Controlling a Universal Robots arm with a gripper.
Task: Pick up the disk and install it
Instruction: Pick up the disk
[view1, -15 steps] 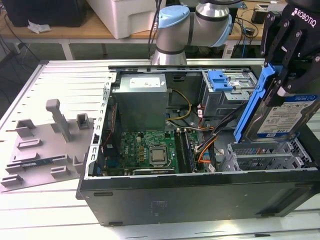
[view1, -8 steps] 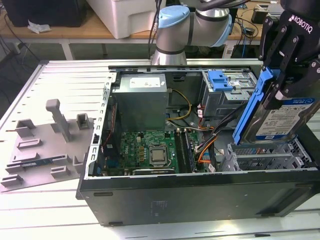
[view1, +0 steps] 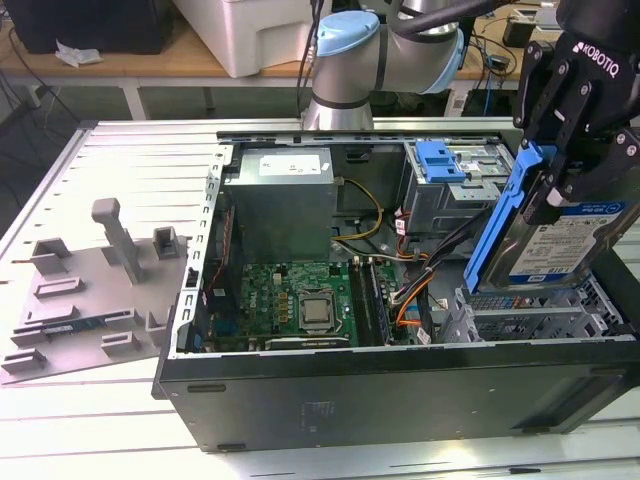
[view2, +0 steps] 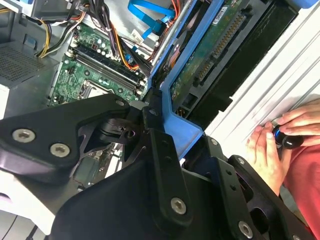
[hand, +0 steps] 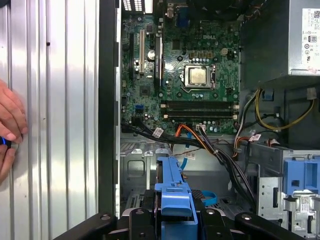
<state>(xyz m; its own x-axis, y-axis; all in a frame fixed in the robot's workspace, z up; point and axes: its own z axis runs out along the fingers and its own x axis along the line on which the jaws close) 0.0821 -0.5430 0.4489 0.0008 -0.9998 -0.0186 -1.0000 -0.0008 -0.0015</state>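
Black sheet-metal wall of the open PC case (view1: 400, 390) is running across the lower middle of the exterior view, nearest the camera. Case is lying on its side on a ribbed white table (view1: 120, 160). Grey fixture plate (view1: 90, 290) is sitting at lower left, beside the case.

Behind the wall, the green motherboard (view1: 290, 295) is lying flat, CPU socket (view1: 317, 310) exposed. Orange and black cables (view1: 415, 290) are running from it toward the right.

At right of frame, the gripper (view1: 555, 175) is holding the disk (view1: 560, 245), fingers (view2: 162, 150) closed on its blue carrier rail (view1: 500, 220). Disk is standing on edge, tilted, label facing the camera, hanging over the metal drive bay (view1: 530, 315). Can't tell whether its lower edge is touching the bay.

Further back, the grey power supply (view1: 278, 205) is sitting at centre, with a blue bracket (view1: 440, 160) in the cage to its right. Robot arm (view1: 380, 40) is reaching in at upper centre.

In both wrist views, a person's hand (hand: 9, 120) is resting on the table just outside the case, gripping a small dark object (view2: 285, 139).
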